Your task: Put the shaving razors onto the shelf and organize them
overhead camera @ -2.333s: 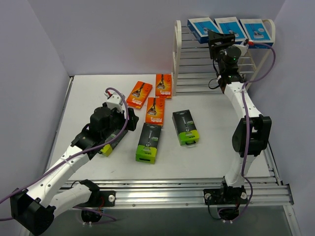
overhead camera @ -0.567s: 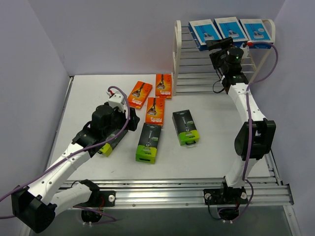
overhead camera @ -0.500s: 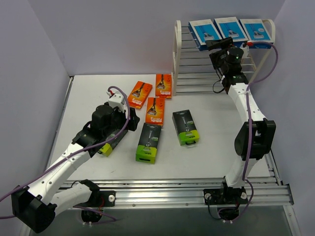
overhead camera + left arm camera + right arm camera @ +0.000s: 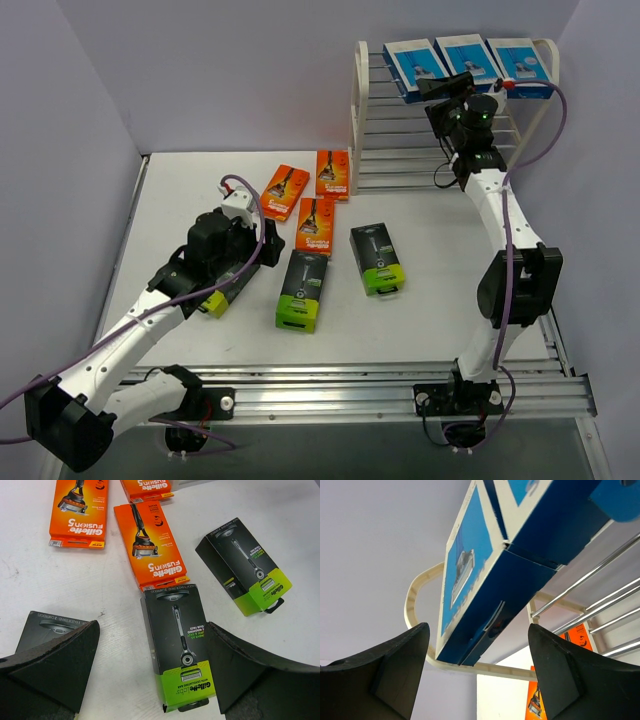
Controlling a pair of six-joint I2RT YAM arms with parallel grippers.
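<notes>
Three blue-and-white shaving razors (image 4: 415,62) (image 4: 470,57) (image 4: 522,60) lie side by side on the top tier of the cream shelf (image 4: 357,120). My right gripper (image 4: 445,86) (image 4: 477,645) is open just below the near end of the left blue pack (image 4: 470,580), without touching it. Three orange packs (image 4: 283,190) (image 4: 332,173) (image 4: 316,223) and three black-and-green packs (image 4: 302,289) (image 4: 377,258) (image 4: 213,303) lie flat on the table. My left gripper (image 4: 265,250) (image 4: 154,630) hangs open above the middle black pack (image 4: 177,640), empty.
The shelf's lower tiers of metal rods (image 4: 590,575) are bare. One black pack (image 4: 47,630) lies partly under my left finger and arm. White table (image 4: 440,290) stretches in front of the shelf. Purple walls close in the left, back and right sides.
The right wrist has tilted and pulled slightly back from the shelf top, with its jaws a little wider. The left arm has barely moved. The left blue pack has shifted slightly toward the front; the other packs lie where they were.
</notes>
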